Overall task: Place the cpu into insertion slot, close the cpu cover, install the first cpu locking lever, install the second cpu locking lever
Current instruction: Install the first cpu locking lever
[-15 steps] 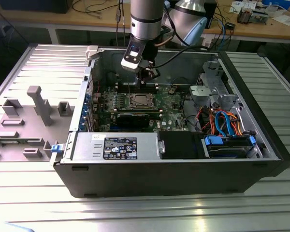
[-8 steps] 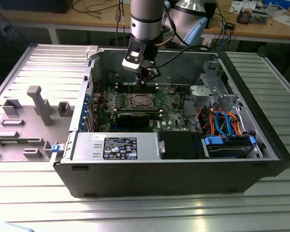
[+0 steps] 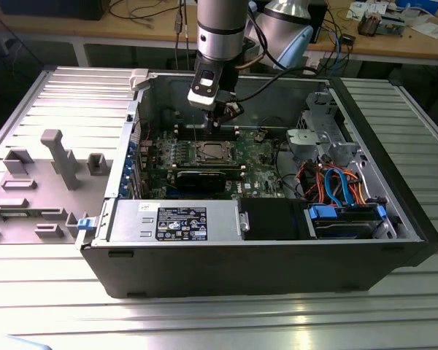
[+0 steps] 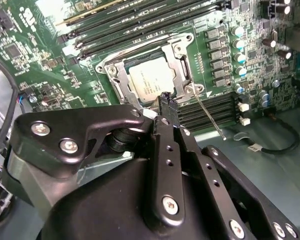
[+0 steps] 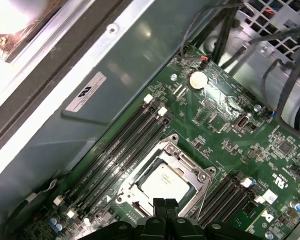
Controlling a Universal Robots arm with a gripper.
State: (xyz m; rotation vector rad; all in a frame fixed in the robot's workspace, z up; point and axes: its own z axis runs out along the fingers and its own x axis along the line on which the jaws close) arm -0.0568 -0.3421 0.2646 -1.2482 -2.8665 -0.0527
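At the exterior view's left a grey moulded fixture (image 3: 51, 175) lies on the table (image 3: 204, 321), just beside the open computer case (image 3: 263, 270). Near the middle of the case the green motherboard (image 3: 263, 157) carries the insertion slot (image 4: 112, 70). The cpu (image 4: 151, 82) sits in that socket, silver top up, with the cpu cover (image 4: 176, 70) lying flat around it. The tool (image 3: 220, 120) hangs just above the socket's edge, its two fingers pressed together with nothing between them, as both wrist views show. Beside the socket a thin locking lever (image 4: 208, 114) sticks out free across the memory slots (image 4: 120, 25), so I judge it not yet latched. Further toward the exterior view's right stand the drive cage (image 3: 321, 138) and a tangle of orange and blue cables (image 3: 336, 182), well apart from the tool. The lever is the likely trouble. It is a slim, springy rod, and closed fingertips pushing it slightly off line could slide off and let it snap back. They could also skid onto the small parts of the board around the socket. With no lever seen hooked, the cover may lift if it is nudged from the side, and a descent that misses the rod would press on the chip or the plate instead. In both wrist views the tool's black body hides the near edge of the socket. I cannot tell whether the fingertips touch the cover, and I cannot make out a second lever or the hooks that would catch either one.
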